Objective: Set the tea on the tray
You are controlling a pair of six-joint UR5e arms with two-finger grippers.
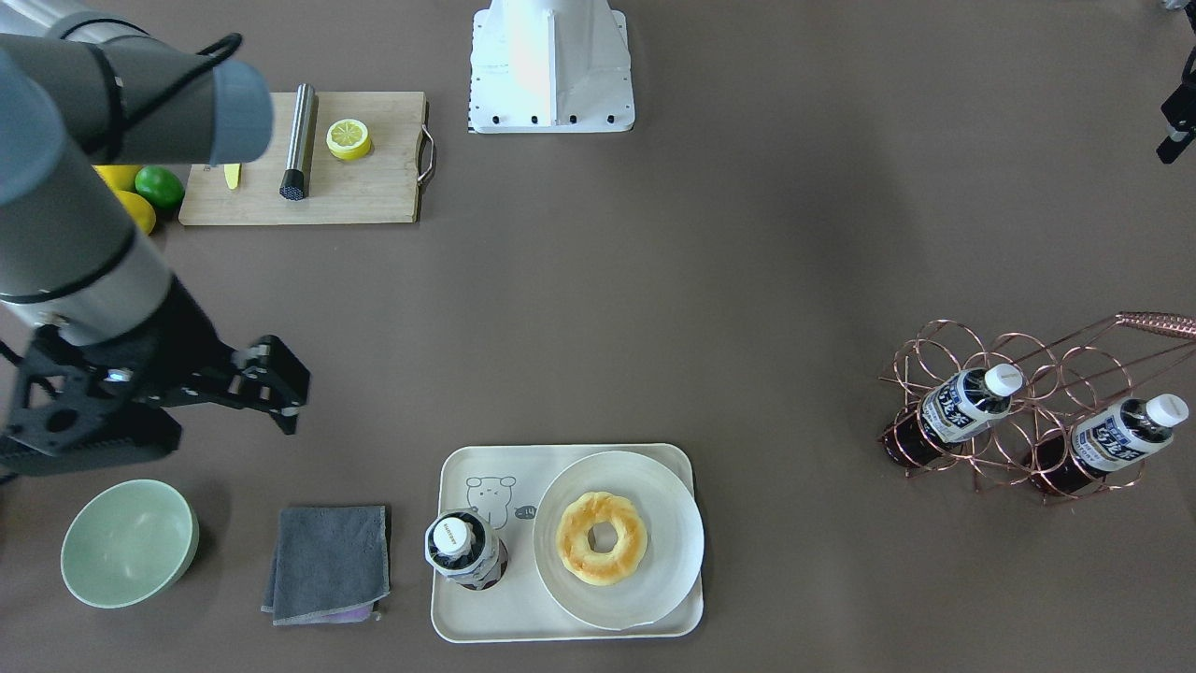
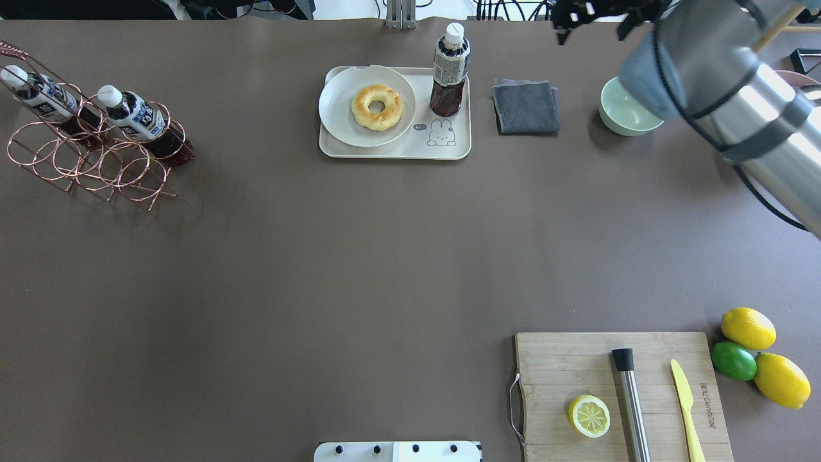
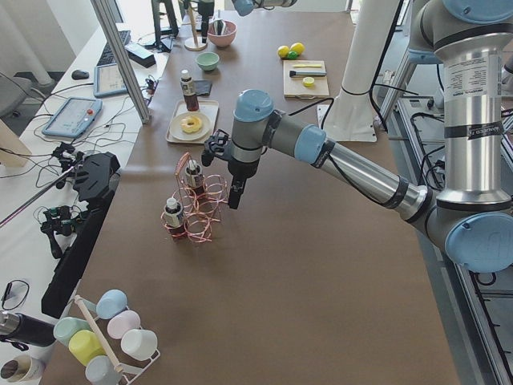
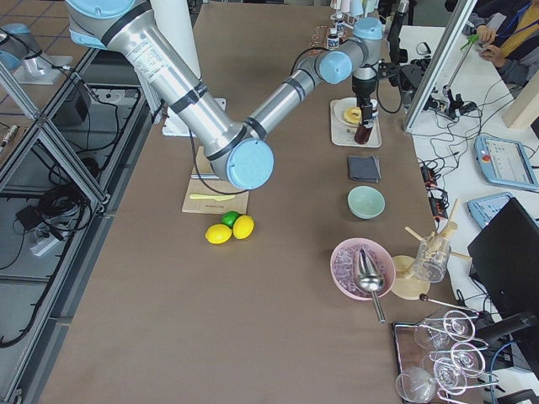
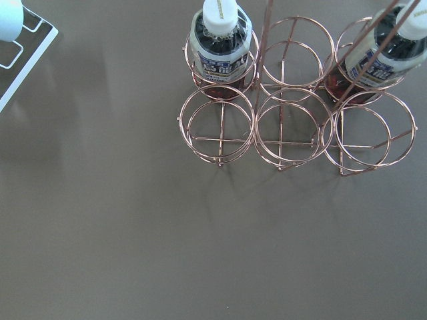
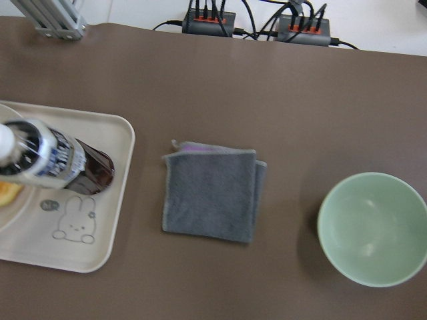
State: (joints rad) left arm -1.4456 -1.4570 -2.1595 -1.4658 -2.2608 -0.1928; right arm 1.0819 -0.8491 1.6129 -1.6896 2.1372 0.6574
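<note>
One tea bottle (image 1: 464,551) with a white cap stands upright on the cream tray (image 1: 523,617), beside the cartoon animal; it also shows in the overhead view (image 2: 451,70) and the right wrist view (image 6: 47,160). My right gripper (image 1: 280,385) is open and empty, raised to the side of the tray, above the table near the grey cloth. Two more tea bottles (image 1: 967,402) (image 1: 1126,435) stand in the copper wire rack (image 5: 280,127). My left gripper (image 3: 236,196) hovers over that rack; it is open.
A white plate (image 1: 673,551) with a donut (image 1: 601,537) fills the tray's other half. A folded grey cloth (image 1: 329,561) and a green bowl (image 1: 129,542) lie beside the tray. A wooden cutting board (image 1: 374,187) holds a lemon half, a steel rod and a yellow knife.
</note>
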